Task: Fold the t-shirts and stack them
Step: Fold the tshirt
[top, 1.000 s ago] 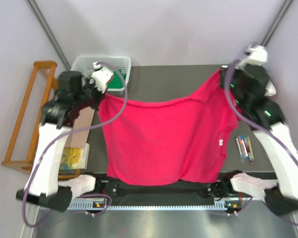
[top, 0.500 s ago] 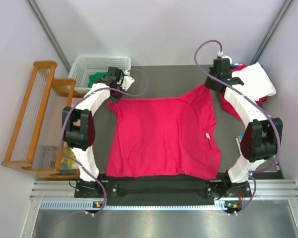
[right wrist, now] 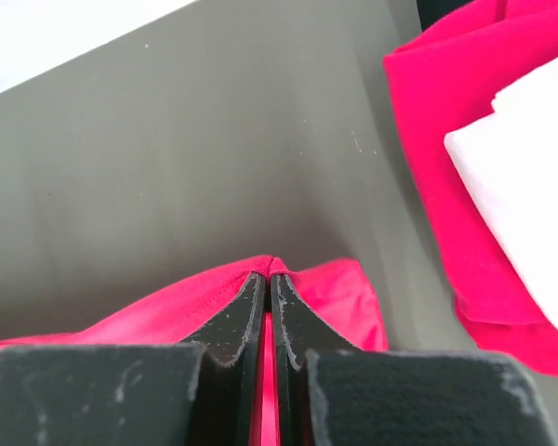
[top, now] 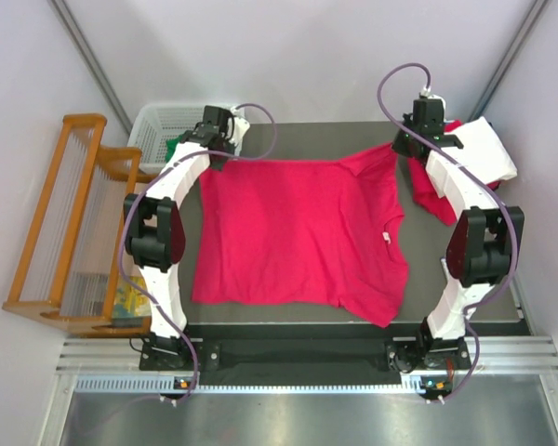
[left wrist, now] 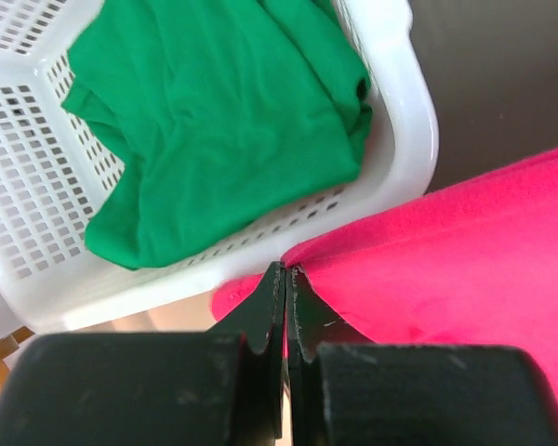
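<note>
L pincer [left wrist: 285, 274] & R pincer [right wrist: 267, 276] each clamped shut on a far corner of pink shirt [top: 298, 232], spread btwn them & nearer the bases over worktop [top: 307, 139]. Green shirt [left wrist: 223, 121] in basket [left wrist: 405, 139] just beyond L pincer. White shirt [right wrist: 521, 177] atop pink cloth [right wrist: 437, 102], right of R pincer.

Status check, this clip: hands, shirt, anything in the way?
Left hand, right hand both shut on crimson t-shirt, far edge. Shirt spread out. Nothing lies on it; lattice basket beside left hand.
</note>
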Tool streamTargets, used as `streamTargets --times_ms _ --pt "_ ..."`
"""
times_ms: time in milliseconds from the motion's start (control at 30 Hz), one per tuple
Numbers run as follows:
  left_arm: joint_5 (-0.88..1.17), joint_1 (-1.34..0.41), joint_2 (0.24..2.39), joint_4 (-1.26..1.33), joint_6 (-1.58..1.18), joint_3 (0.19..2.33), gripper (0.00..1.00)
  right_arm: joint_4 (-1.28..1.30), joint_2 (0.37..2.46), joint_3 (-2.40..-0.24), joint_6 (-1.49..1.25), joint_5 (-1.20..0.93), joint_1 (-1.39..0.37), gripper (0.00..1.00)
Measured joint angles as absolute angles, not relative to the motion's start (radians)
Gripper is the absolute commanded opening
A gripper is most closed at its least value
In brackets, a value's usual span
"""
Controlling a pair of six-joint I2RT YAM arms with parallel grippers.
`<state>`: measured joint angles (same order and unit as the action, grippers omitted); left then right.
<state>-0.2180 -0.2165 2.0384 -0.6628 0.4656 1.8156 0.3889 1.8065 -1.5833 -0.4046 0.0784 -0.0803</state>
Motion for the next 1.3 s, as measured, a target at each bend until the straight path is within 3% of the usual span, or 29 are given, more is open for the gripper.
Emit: streamTargets --times_ms 333,733,1300 --pt "-0.214 -0.216 2.011 -0.653 0.455 1.730 0.00 0.374 1.774 -1.526 -0.426 0.053 -0.077 0.00" --pt "-0.158 -0.216 1.872 -0.681 0.455 1.660 0.00 0.399 1.473 -1.326 -0.444 0.044 -0.077 0.00" --pt "-0.082 -0.216 1.742 -0.755 0.455 1.542 0.00 0.472 1.201 -1.005 -0.474 0.028 -0.078 0.00"
